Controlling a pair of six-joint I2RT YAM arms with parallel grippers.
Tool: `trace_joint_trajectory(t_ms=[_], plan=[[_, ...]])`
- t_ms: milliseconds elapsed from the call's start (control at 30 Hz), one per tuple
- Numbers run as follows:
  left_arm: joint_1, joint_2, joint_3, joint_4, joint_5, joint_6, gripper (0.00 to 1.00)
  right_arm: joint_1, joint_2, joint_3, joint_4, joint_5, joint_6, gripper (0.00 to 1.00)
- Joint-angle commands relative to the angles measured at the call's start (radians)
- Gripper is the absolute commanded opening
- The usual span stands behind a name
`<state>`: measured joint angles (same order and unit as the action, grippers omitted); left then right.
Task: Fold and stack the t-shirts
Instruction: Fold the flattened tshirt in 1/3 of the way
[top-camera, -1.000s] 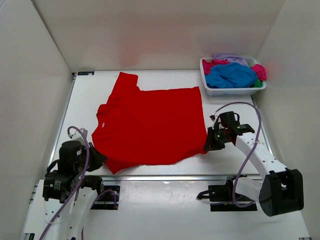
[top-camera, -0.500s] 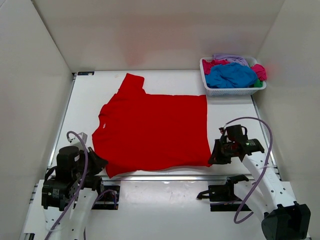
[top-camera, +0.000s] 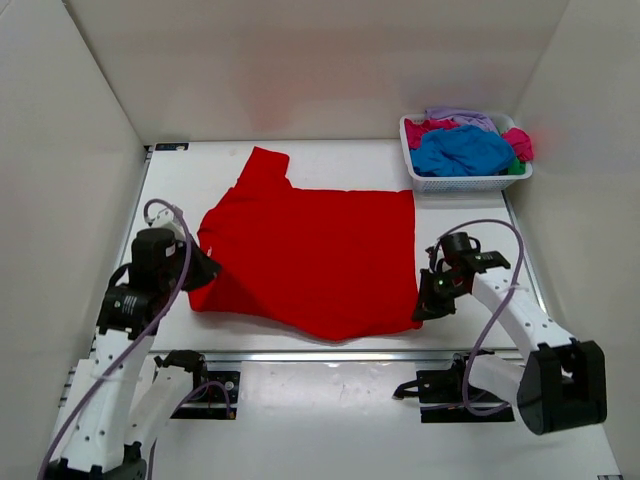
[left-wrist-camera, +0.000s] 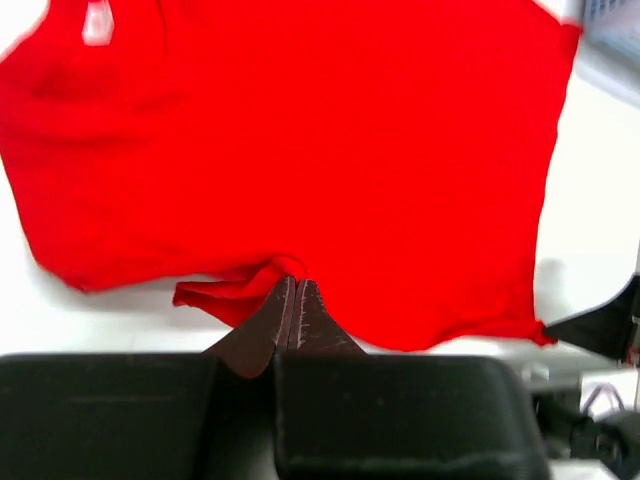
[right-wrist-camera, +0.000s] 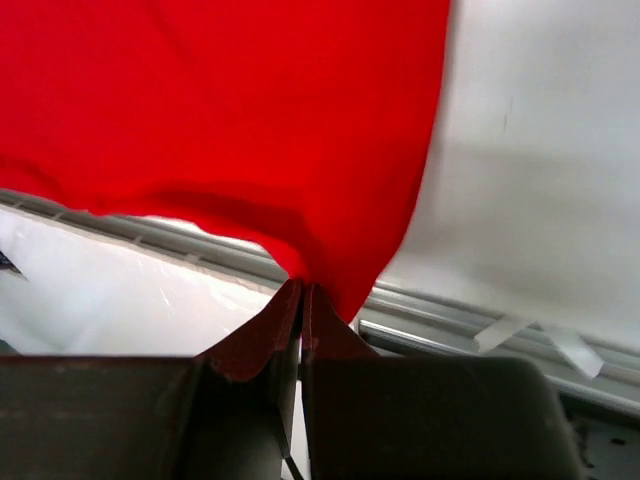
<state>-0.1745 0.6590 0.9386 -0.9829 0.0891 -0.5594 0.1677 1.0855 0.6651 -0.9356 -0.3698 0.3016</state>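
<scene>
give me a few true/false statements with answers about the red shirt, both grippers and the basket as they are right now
1. The red t-shirt lies mostly spread out on the table. True.
2. The left gripper is open. False: it is shut on a bunched edge of the red t-shirt.
3. The right gripper is shut on the red t-shirt. True.
4. The white basket is empty. False: it holds crumpled t-shirts, with a blue one on top.

No text can be read anywhere. A small white tag (left-wrist-camera: 98, 22) on the red t-shirt (left-wrist-camera: 300, 130), ahead-left of the left gripper (left-wrist-camera: 296, 287), is too blurred.
</scene>
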Motion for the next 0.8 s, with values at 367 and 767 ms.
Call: trace_joint_trajectory(t_ms=[367, 767], plan=[[-0.031, 0.286, 0.154, 0.242, -0.181, 0.046, 0.00, -0.072, 0.272, 0.264, 0.078, -0.018, -0.157, 0.00], [0.046, 0.413, 0.111, 0.394, -0.160, 0.098, 0.00, -0.094, 0.369, 0.318, 0.168, -0.021, -0.199, 0.00]])
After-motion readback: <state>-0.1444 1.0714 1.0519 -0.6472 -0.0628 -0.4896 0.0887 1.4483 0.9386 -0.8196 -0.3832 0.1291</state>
